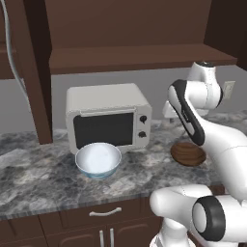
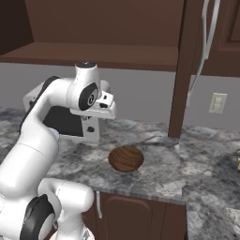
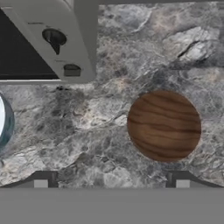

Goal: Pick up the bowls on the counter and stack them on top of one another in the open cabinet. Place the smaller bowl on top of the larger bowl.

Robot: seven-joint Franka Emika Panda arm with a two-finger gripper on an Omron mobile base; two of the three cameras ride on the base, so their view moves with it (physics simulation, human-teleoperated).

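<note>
The end effector (image 3: pixel 111 183) hangs above the grey marbled table (image 3: pixel 87 131) with its jaws spread wide and nothing between them. Seen from the hand, the smaller bowl (image 3: pixel 164 126), brown wood, sits just ahead, and the larger bowl (image 1: pixel 98 160) peeks in at the edge. The left base view shows that white bowl upright before the microwave (image 1: pixel 107 116), and the open cabinet (image 1: pixel 135 58) above.

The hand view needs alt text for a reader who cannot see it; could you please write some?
Looking down on a grey marbled counter, a brown wooden bowl sits ahead of the open gripper. A white microwave fills the upper left, and a white bowl's rim shows at the left edge.
</note>
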